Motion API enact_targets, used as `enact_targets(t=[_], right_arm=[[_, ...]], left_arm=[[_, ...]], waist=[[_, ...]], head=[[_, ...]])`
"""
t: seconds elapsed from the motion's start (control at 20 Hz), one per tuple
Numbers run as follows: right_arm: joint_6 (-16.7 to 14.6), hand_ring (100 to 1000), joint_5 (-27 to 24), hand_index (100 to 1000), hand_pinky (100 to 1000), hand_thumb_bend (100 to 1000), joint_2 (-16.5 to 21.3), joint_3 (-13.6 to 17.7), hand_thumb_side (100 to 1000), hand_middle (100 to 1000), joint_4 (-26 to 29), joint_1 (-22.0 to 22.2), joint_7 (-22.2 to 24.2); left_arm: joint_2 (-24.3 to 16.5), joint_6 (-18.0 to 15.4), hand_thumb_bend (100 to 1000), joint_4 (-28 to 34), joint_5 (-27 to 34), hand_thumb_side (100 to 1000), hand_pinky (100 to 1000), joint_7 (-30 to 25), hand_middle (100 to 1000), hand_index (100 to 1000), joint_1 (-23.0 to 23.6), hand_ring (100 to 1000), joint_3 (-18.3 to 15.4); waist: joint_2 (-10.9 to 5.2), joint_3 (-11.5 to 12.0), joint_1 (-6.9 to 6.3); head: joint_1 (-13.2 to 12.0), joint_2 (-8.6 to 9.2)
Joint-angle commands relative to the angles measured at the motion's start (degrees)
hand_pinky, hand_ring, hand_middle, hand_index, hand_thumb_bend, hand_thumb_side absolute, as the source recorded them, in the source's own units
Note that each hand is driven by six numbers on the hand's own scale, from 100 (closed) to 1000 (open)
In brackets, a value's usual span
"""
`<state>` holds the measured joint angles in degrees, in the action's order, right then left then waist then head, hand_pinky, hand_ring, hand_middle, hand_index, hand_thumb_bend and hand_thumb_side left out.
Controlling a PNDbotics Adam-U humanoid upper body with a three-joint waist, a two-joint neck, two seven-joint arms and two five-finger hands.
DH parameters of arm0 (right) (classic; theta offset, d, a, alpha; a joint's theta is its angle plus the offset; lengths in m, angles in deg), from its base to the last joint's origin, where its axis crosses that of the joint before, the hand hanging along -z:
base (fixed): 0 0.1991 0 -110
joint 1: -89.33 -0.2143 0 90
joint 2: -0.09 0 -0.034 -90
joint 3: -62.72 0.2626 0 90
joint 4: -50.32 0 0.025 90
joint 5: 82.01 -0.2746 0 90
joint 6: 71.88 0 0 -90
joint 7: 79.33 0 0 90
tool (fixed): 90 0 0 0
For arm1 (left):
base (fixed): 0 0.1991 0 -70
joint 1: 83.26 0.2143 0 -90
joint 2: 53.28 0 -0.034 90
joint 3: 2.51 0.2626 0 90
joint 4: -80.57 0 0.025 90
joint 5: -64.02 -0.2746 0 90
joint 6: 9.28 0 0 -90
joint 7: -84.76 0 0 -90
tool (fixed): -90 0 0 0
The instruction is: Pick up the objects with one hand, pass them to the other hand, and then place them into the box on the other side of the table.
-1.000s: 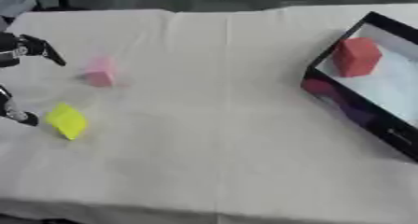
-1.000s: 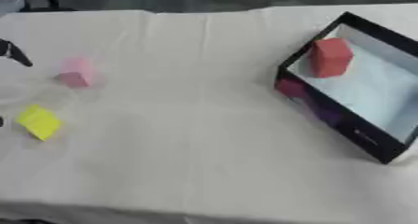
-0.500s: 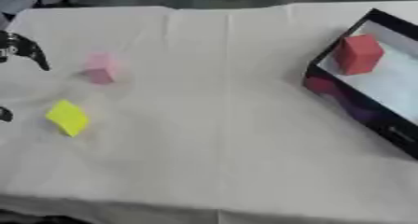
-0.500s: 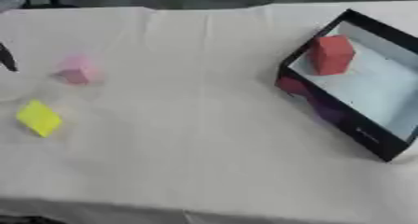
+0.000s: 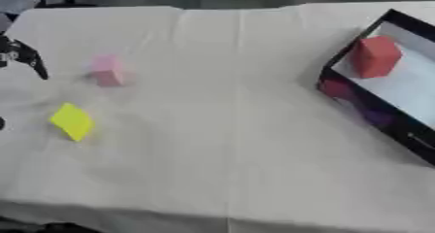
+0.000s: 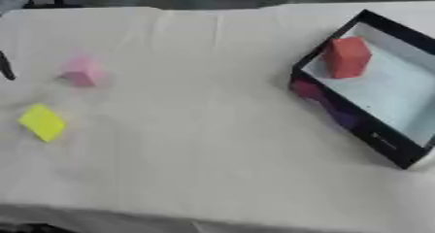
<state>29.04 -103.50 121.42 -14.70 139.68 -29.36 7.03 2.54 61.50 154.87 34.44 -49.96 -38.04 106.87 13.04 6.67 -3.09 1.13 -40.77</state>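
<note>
A pink block (image 5: 106,70) and a yellow block (image 5: 72,121) lie on the white cloth at the left. A red block (image 5: 375,56) stands inside the black box (image 6: 340,115) at the right, against its far-left wall. Only part of my left hand (image 5: 25,59) shows at the left edge: dark fingers are spread, left of the pink block and above the yellow one, touching neither. It holds nothing. My right hand shows in neither view.
The white tablecloth (image 5: 221,130) covers the table, with a crease running down its middle. The box sits askew at the right edge, its pale floor partly cut off. The table's front edge runs along the bottom.
My left hand has drawn back toward the left edge, so less of it shows. The blocks and the box have stayed put.
</note>
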Motion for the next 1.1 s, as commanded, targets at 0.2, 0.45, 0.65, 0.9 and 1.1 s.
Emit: enact_targets(t=[0.2, 0.45, 0.65, 0.9, 1.1], right_arm=[[0.25, 1000, 0.46, 1000, 968, 100, 2.01, 0.55, 672, 881, 0.77, -0.34, -0.23], [0.54, 1000, 0.76, 1000, 968, 100, 1.82, 0.65, 674, 880, 0.66, -0.25, -0.35], [0.66, 1000, 0.69, 1000, 968, 100, 1.61, 0.74, 675, 879, 0.69, -0.30, -0.49], [0.77, 1000, 0.63, 1000, 968, 100, 1.54, 0.75, 676, 879, 0.73, -0.32, -0.56], [0.96, 1000, 0.24, 1000, 968, 100, 1.10, 0.96, 678, 877, 0.78, -0.69, -0.86]], left_arm=[[-0.72, -0.27, 762, 0.74, 2.93, 100, 871, -6.24, 755, 818, -2.02, 843, -2.10], [0.44, 0.16, 769, 0.03, 4.34, 100, 864, -6.25, 750, 819, -2.67, 835, -1.72], [1.40, -0.01, 773, -0.72, 4.91, 100, 861, -6.85, 749, 820, -3.08, 832, -0.97], [1.82, -0.29, 773, -1.27, 4.80, 100, 861, -7.14, 749, 820, -3.35, 832, -0.71], [3.31, -1.27, 779, -2.67, 3.26, 100, 851, -7.10, 746, 833, -3.22, 828, 0.61]], waist=[[-1.31, 0.08, 0.47], [-1.17, -0.10, 0.60], [-1.11, -0.24, 0.62], [-1.11, -0.26, 0.62], [-0.89, -0.66, 0.71]], head=[[-0.21, 0.22], [-0.23, 0.39], [-0.17, 0.66], [-0.10, 0.73], [0.21, 1.34]])
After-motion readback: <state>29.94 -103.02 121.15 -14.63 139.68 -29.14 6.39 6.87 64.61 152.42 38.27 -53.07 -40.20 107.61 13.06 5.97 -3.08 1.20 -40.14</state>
